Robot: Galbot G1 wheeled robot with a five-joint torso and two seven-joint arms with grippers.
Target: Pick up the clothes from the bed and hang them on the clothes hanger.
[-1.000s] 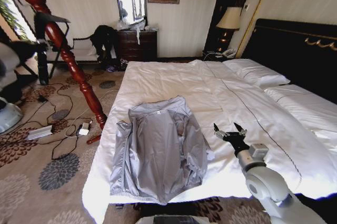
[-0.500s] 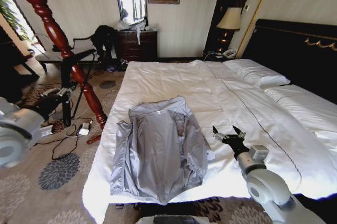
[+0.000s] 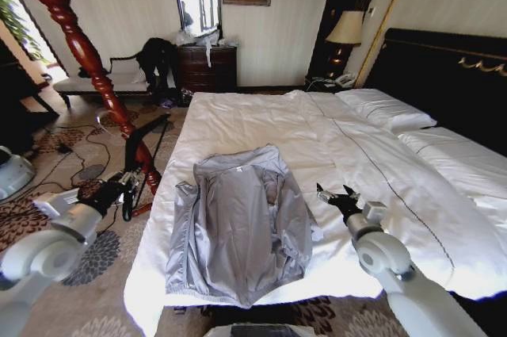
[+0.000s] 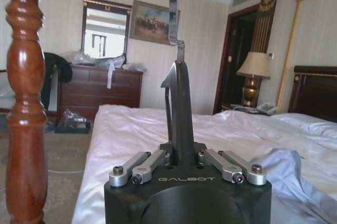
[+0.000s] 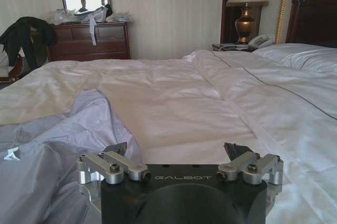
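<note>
The clothes, a silvery-grey jacket (image 3: 242,226), lie spread flat near the foot of the white bed (image 3: 261,119). My right gripper (image 3: 333,193) hovers open well above the sheet, close by the jacket's right sleeve edge; in the right wrist view the gripper (image 5: 176,151) has nothing between its fingers and the jacket (image 5: 52,150) lies beside it. My left gripper (image 3: 125,189) is off the bed's left side, shut on the black clothes hanger (image 3: 153,147). From the left wrist, the hanger (image 4: 179,113) stands up out of the gripper (image 4: 180,153), its wire hook (image 4: 175,8) on top.
A reddish wooden pole stand (image 3: 87,59) leans just left of the bed, close to my left arm. Cables and small devices (image 3: 87,194) lie on the patterned carpet. A dresser (image 3: 206,67), a chair with dark clothing (image 3: 154,59) and a lamp (image 3: 344,32) line the far wall.
My left arm has swung down from the upper left with the hanger to beside the bed's left edge. The right gripper has edged slightly left toward the jacket.
</note>
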